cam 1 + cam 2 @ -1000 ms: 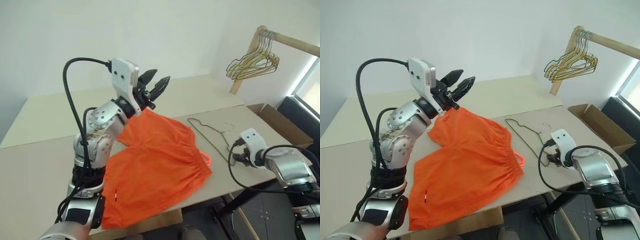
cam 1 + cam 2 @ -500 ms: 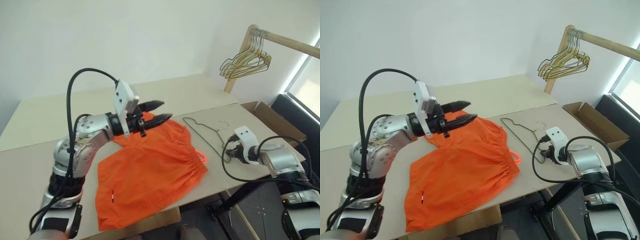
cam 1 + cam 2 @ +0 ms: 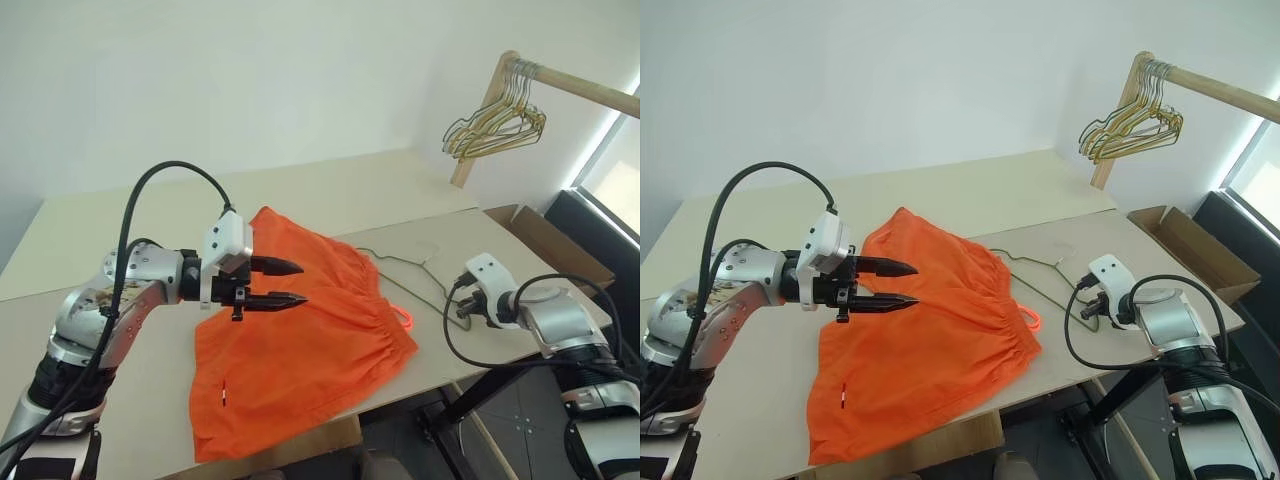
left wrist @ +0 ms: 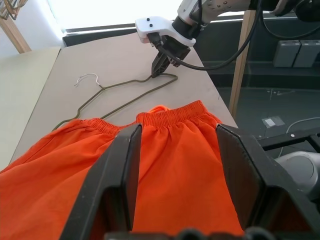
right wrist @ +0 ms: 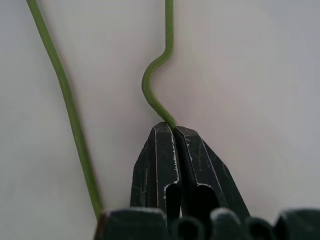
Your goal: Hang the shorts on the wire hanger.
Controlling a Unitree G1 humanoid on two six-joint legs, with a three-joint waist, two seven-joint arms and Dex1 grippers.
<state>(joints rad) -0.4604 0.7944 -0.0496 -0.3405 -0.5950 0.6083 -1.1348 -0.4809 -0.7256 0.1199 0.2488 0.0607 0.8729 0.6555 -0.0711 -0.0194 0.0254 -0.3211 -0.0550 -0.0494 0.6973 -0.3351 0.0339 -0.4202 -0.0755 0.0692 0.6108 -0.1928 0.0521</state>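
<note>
Lying spread on the pale table (image 3: 110, 380), the shorts (image 3: 310, 340) have their gathered waistband toward the robot's right and one leg reaching back toward the seam between the two tabletops. A small white mark shows near the front hem, whose corner sits at the table's near edge. Just beside the waistband lies the wire hanger (image 3: 1040, 275), flat on the table; its far end runs under the edge of the orange fabric and is hidden there, so its full triangle cannot be made out. The right gripper (image 4: 159, 67) has its fingers clenched on the hanger's wire at a bend, close to the table's right edge. The left gripper (image 3: 285, 282) hovers above the shorts, pointing toward the right, fingers parted with nothing between them. Past the table's right edge stands an open cardboard box (image 3: 555, 245). Behind it a wooden rail (image 3: 560, 80) carries a bunch of pale hangers (image 3: 500, 120). Bare tabletop lies open behind the shorts and to their left.
</note>
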